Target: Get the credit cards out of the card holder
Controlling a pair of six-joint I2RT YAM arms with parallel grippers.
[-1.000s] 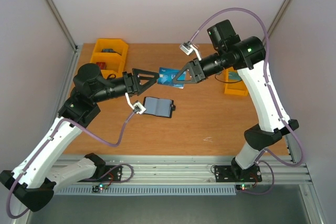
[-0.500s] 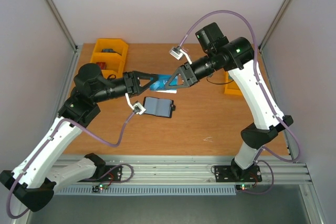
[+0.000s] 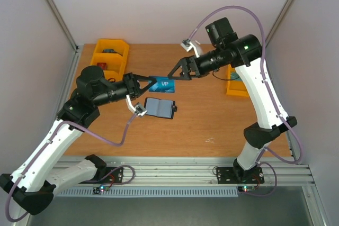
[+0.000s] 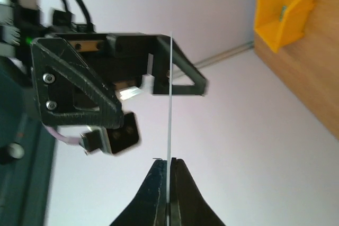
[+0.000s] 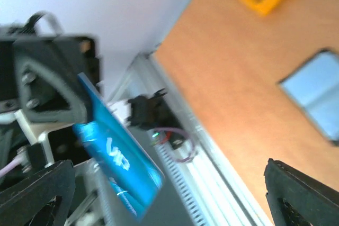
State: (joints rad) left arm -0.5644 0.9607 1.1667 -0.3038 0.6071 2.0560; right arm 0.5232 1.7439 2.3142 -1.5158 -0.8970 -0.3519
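top camera looks down from high on the near side; both wrist cameras, close in, face each other across the blue card (image 3: 162, 83).

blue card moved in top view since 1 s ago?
Yes. The blue card has shifted left, nearer the card holder, which stayed put. The left gripper pinches it; the right gripper stands open.
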